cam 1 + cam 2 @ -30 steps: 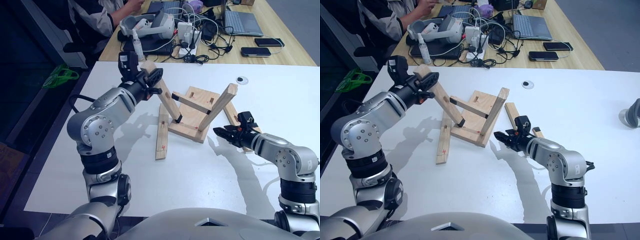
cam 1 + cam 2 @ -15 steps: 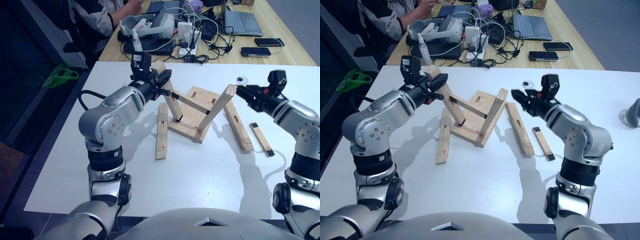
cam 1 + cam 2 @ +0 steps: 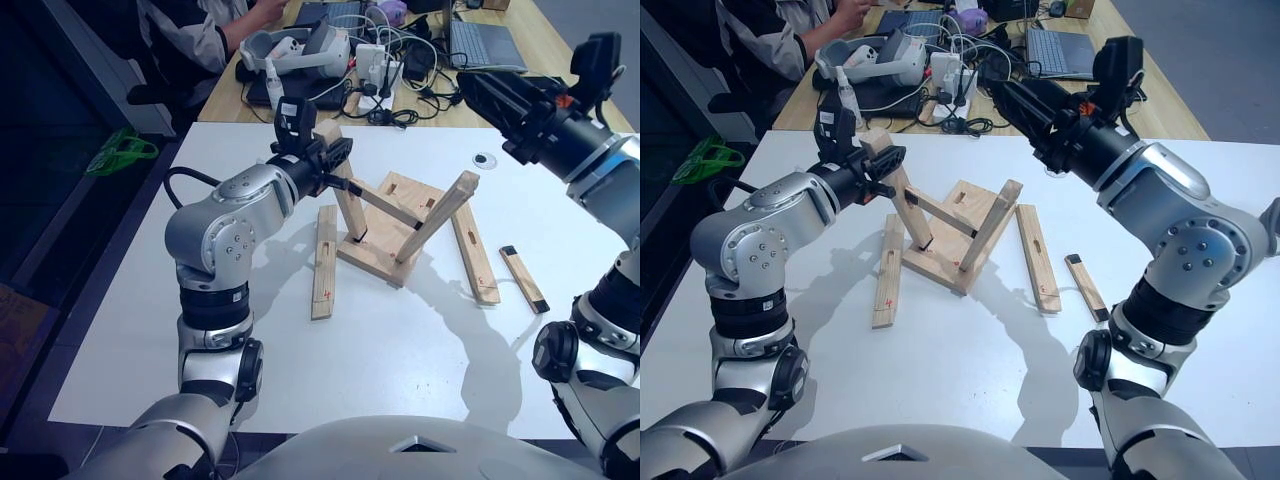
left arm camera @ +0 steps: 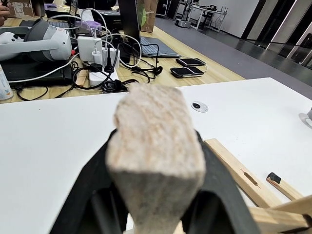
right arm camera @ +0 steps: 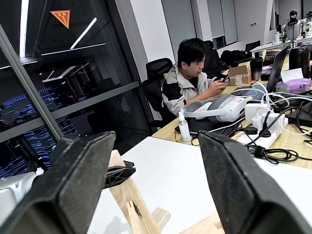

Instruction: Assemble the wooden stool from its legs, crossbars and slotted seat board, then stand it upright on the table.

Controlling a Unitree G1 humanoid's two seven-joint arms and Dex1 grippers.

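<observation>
Left jaws (image 4: 156,168): clenched on the top end of a stool leg (image 3: 348,205), above the tabletop's (image 3: 400,360) middle part.
Right jaws (image 5: 155,141): spread wide with nothing between them, high over the far right side, well apart from the wood.
Stool: part-built at mid-tabletop. The seat board (image 3: 375,262) lies tilted, the gripped leg and a second leg (image 3: 440,215) rise from it, and a crossbar (image 3: 385,205) joins them.
Loose parts: a spare leg (image 3: 322,262) lies flat just left of the board. A slotted piece (image 3: 473,258) and a short bar (image 3: 523,278) lie to its right.
</observation>
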